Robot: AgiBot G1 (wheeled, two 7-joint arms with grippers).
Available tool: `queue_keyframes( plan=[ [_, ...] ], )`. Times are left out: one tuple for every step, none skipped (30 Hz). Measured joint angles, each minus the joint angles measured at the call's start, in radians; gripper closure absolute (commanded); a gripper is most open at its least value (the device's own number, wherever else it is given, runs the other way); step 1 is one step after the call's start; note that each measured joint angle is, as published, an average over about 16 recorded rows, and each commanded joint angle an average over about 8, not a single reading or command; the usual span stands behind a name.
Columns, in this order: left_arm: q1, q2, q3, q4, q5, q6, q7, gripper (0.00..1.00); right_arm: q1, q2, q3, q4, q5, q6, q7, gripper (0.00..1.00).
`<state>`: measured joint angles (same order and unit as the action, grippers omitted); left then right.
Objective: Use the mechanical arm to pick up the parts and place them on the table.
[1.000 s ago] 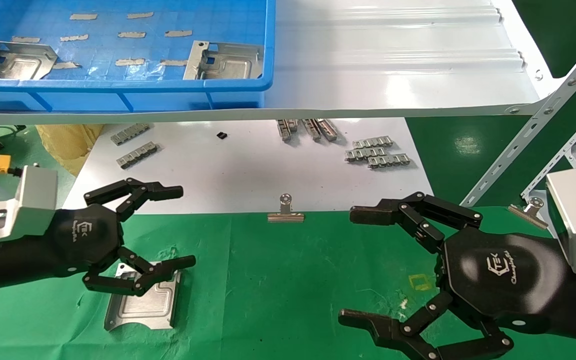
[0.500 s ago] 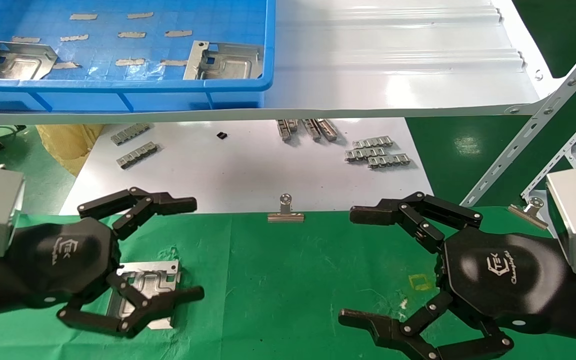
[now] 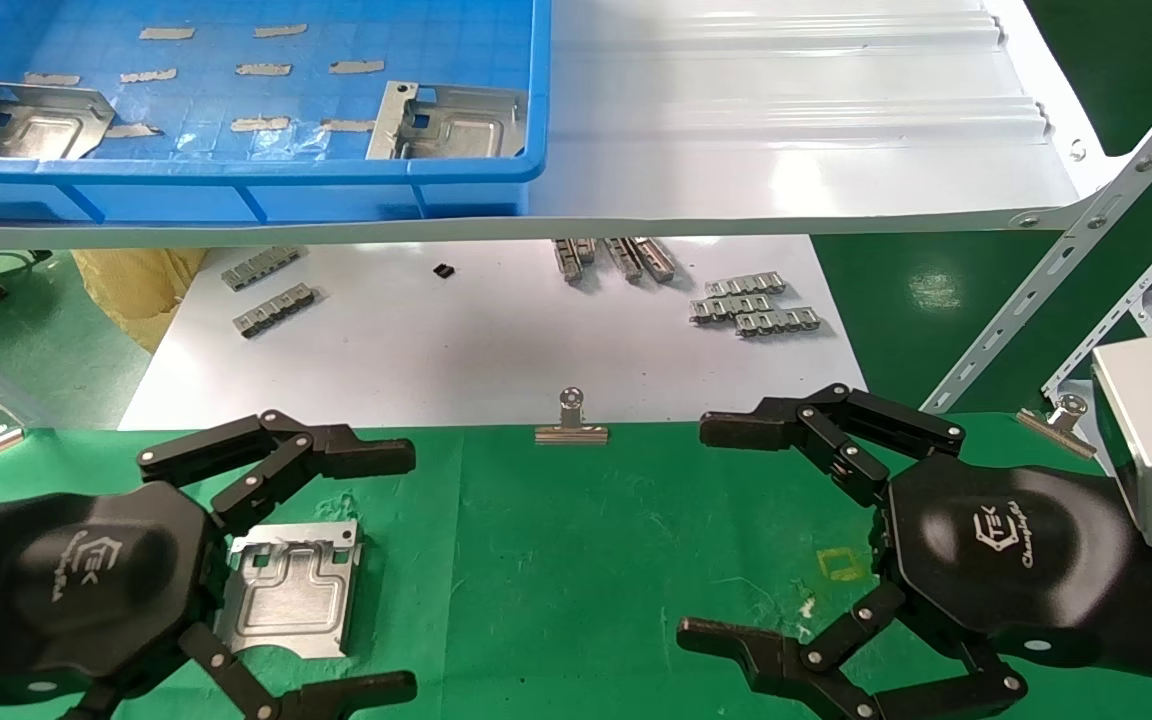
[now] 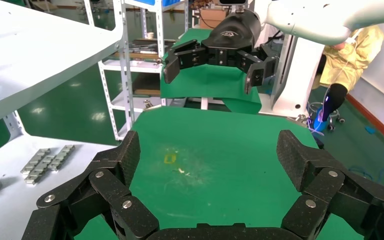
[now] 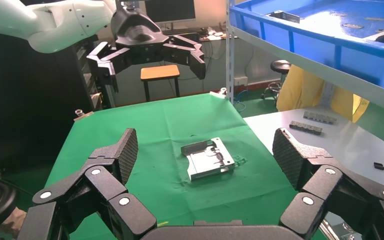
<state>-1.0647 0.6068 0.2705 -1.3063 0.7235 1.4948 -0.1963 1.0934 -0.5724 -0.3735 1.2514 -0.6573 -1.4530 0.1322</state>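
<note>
One part lay flat on the green table. The left gripper was high above that part, with its black fingers spread wide apart and nothing in them. The right gripper was well apart from the part, above the same table, and its fingers were spread wide and held nothing too. Two more parts sat in the blue crate, far behind the part on the table.
</note>
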Motion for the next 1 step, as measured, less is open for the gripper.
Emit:
queue_keyframes(
  plan=[
    [0.001,-0.001,-0.001,-0.003,-0.001,0.000,-0.001,0.00,0.000,0.000,0.000,0.000,0.000,0.000,0.000,0.00]
  ],
)
